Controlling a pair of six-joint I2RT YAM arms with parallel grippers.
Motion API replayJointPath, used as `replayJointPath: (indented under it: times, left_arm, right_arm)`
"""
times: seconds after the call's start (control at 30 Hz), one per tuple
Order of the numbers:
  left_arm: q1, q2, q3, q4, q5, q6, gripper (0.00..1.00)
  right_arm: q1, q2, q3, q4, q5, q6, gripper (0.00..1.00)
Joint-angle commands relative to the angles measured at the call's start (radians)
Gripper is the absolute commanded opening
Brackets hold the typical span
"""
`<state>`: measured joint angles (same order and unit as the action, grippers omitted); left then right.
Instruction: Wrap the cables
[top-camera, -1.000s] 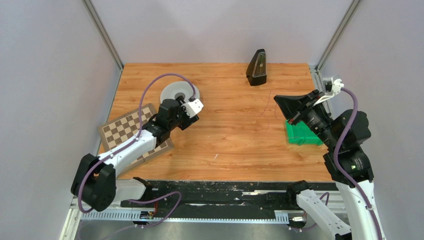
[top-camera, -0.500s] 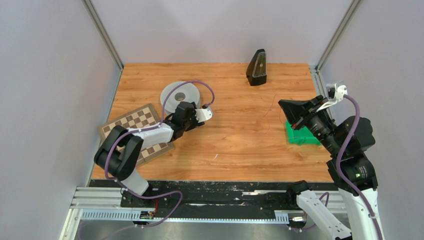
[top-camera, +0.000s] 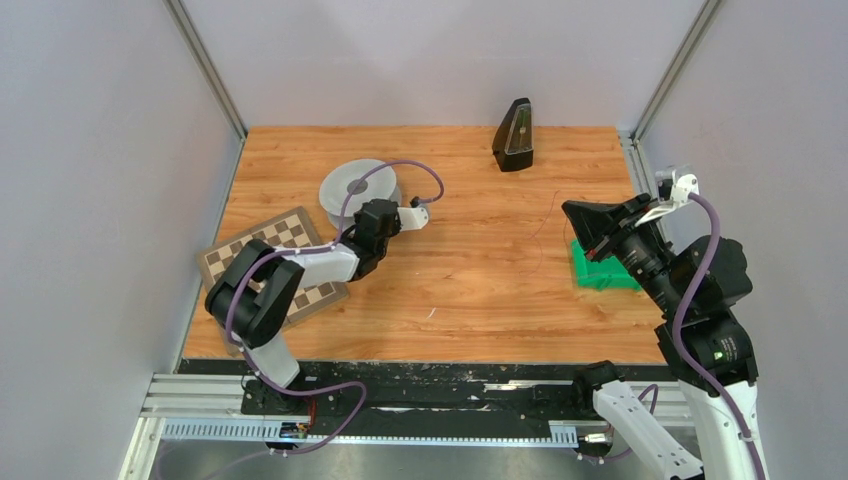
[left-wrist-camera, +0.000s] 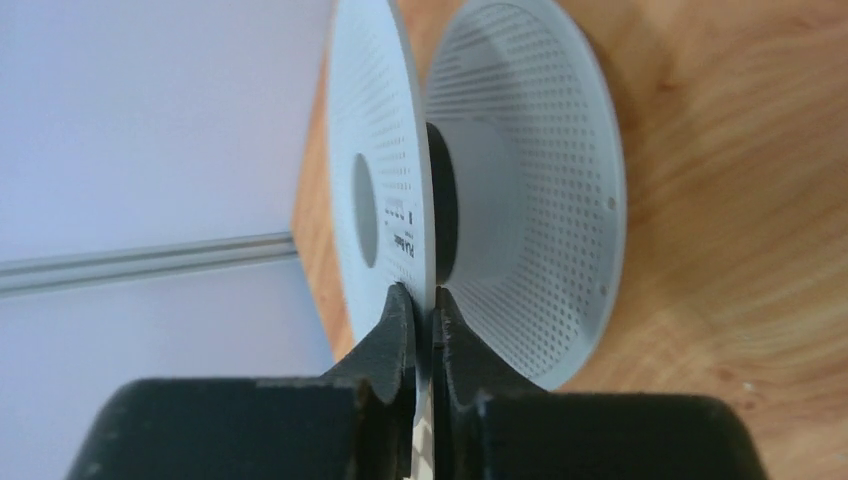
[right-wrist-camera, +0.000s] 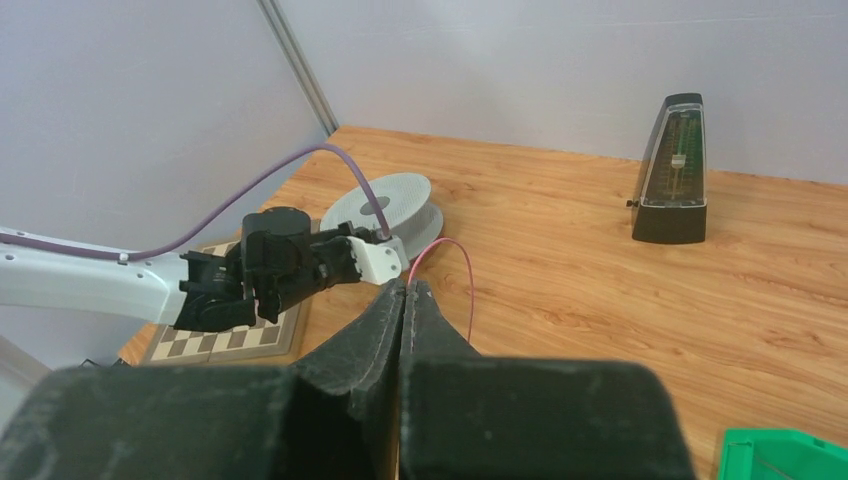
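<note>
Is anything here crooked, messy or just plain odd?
The chessboard lies skewed at the left edge of the table. The spool, pinched by its rim in the left fingers, carries no cable, as far as shows. A thin red wire loops loose from the shut right fingers.

Robot lab cell: plain grey walls (top-camera: 100, 150), alu. frame posts (top-camera: 206, 68) (both back corners), wood bench top (top-camera: 470, 290).
</note>
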<state>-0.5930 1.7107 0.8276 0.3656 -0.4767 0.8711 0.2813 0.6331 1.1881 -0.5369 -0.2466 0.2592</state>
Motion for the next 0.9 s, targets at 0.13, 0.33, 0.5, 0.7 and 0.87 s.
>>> replayJointPath:
  times: [0.13,0.33,0.5,0.7,0.87]
  left_arm:
    - [-0.059,-0.191,0.030,-0.032,-0.055,-0.154,0.00]
    - [-0.074,-0.347,0.198,-0.427,0.025,-0.454,0.00]
    - [-0.074,-0.432,0.330,-0.700,0.228,-0.751,0.00]
    - [-0.075,-0.480,0.360,-0.817,0.449,-0.942,0.00]
    - [-0.077,-0.474,0.332,-0.830,0.631,-1.008,0.00]
  right_arm:
    - [0.007,-0.038,-0.016,0.000,0.003,0.019,0.00]
    - [0.007,-0.069,-0.069,-0.006,-0.030,0.050,0.00]
    - [0.006,-0.095,-0.117,-0.024,-0.037,0.047,0.00]
    - [0.006,-0.104,-0.190,-0.054,-0.079,-0.013,0.00]
    - [0.006,-0.113,-0.219,-0.064,-0.078,-0.015,0.00]
